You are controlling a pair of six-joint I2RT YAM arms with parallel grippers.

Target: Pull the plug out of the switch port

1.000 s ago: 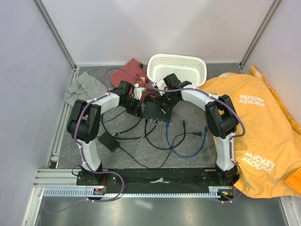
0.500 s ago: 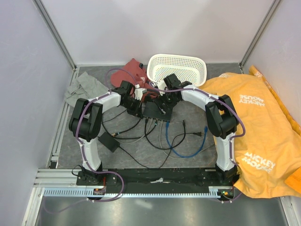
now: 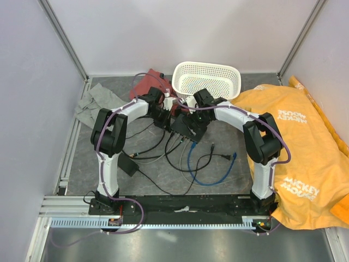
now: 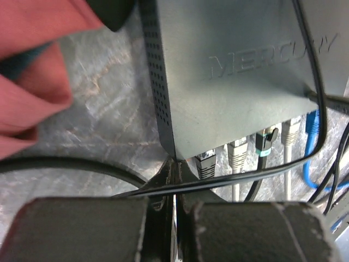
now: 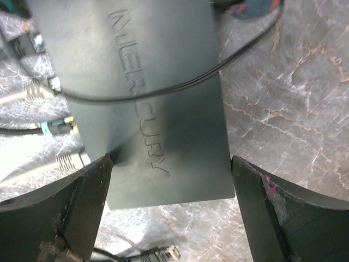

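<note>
The switch [image 3: 181,127] is a flat black box marked MERCURY, lying on the grey mat between both grippers. Several plugs sit in its near edge: a grey plug [image 4: 238,153], a black plug with a teal band [image 4: 265,143] and a blue plug [image 4: 312,122]. My left gripper [image 4: 175,165] is shut, its tips against the switch's [image 4: 234,82] near left corner, and a thin black cable [image 4: 256,177] lies across its fingers. My right gripper [image 5: 172,164] is open and straddles the switch [image 5: 163,109]: one finger [image 5: 90,185] is at the port side, the other [image 5: 262,196] at the far edge.
A white basket [image 3: 207,79] stands behind the switch, with a red cloth [image 3: 146,86] and a grey cloth [image 3: 98,101] to its left. An orange cloth [image 3: 297,142] covers the right side. A black adapter brick [image 3: 126,164] and loose cables [image 3: 204,164] lie in front. A loose plug [image 5: 161,254] lies by my right gripper.
My left arm has swung right and brought its gripper up to the switch's corner. My right gripper has shifted slightly over the switch. The blue and black cables in front have shifted.
</note>
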